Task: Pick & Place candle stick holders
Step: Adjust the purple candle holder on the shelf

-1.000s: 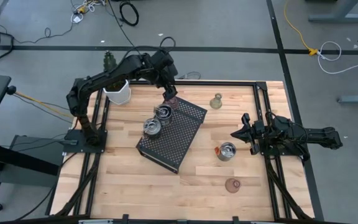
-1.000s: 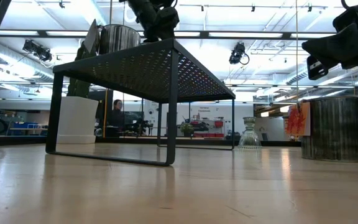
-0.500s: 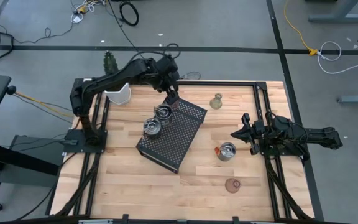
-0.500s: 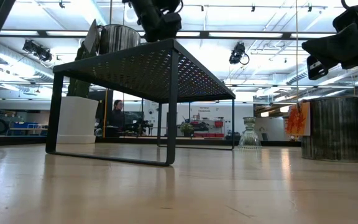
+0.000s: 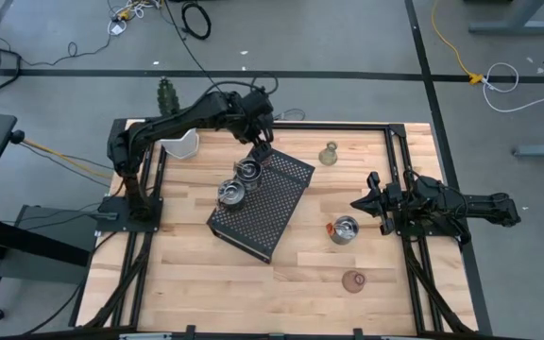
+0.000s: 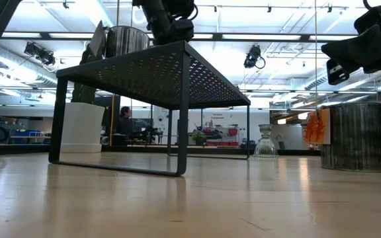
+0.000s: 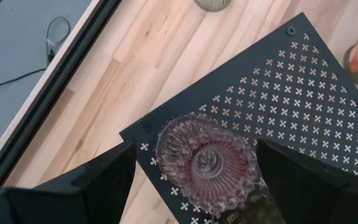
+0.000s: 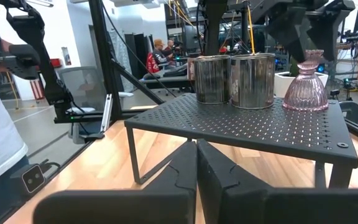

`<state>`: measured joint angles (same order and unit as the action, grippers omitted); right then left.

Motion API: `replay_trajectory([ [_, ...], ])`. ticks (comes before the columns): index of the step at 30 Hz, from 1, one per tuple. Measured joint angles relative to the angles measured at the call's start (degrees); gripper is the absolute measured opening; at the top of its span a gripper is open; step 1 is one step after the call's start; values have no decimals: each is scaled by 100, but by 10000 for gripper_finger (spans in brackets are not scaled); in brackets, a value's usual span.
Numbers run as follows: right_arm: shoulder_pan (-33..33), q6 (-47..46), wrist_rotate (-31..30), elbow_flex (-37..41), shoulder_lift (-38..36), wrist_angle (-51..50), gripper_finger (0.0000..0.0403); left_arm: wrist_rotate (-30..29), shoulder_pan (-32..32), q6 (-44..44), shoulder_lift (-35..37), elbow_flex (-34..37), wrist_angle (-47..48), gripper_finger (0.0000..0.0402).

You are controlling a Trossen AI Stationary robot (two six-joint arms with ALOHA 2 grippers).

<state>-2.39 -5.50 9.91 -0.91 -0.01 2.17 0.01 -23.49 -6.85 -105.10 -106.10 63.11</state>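
A pinkish ribbed glass candle stick holder (image 7: 207,163) stands on the far corner of the black perforated tray (image 5: 272,203), next to two silver holders (image 8: 211,78) (image 8: 252,79). My left gripper (image 7: 194,146) hangs over it, pointing steeply down. It is open, with one finger on each side of the holder and a gap to each. On the bare table stand an olive-yellow holder (image 5: 328,154), a silver holder with an orange label (image 5: 345,229) and another pinkish one (image 5: 353,280). My right gripper (image 5: 359,203) rests shut at the table's right edge.
A white pot (image 5: 179,142) with a cactus (image 5: 165,94) stands at the table's far left corner, under my left arm. The tray lies slantwise across the middle of the table. Bare wood lies along the near edge.
My left gripper has sunk a little over the tray's far corner and tipped more steeply down; its fingers have stayed open. The holders have kept their places.
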Motion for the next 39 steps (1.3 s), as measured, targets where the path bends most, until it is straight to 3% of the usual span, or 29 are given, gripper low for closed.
replay_trajectory([
  [25, -1, 2, -1, 1, 0, 0, 12, 142, -20, 18, -2, 0, 30, 190],
  [39, 0, 0, -2, 2, 0, 0, 12, 142, -17, 168, 0, 0, 9, 180],
])
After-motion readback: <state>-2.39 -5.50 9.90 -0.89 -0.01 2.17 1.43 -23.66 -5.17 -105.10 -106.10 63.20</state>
